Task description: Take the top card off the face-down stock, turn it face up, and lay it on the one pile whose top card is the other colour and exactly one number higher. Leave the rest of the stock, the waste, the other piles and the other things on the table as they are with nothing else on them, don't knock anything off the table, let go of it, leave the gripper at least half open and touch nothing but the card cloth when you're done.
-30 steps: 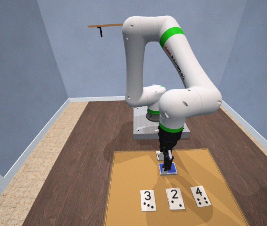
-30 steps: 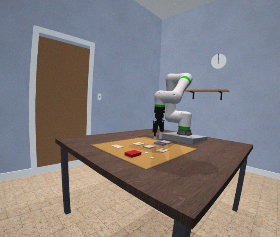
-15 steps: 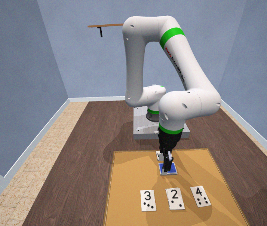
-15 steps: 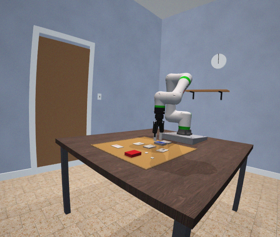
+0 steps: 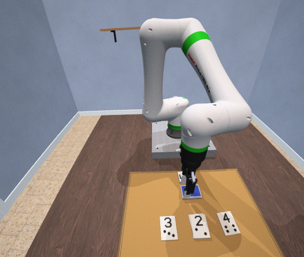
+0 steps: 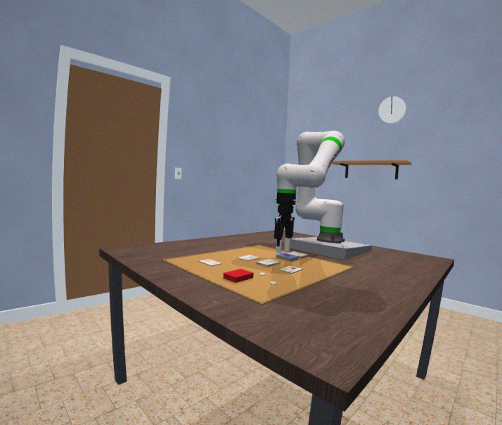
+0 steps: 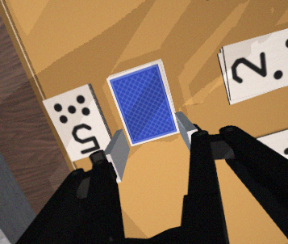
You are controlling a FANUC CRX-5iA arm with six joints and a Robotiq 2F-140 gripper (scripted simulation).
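The face-down stock (image 5: 191, 192) with its blue patterned back lies on the tan card cloth (image 5: 157, 204); it also shows in the wrist view (image 7: 143, 103). My gripper (image 7: 151, 131) is low over it, open, its two grey pads on either side of the stock's near end with small gaps. It shows in the top view (image 5: 190, 190) too. The face-up waste card, a black 5 (image 7: 76, 121), lies beside the stock towards the arm's base. Three face-up piles show a black 3 (image 5: 168, 227), a black 2 (image 5: 199, 225) and a black 4 (image 5: 228, 223).
A red box (image 6: 237, 274) and two small white pieces (image 6: 261, 274) lie on the cloth beyond the piles. The arm's grey base plate (image 5: 174, 144) stands behind the cloth's far edge.
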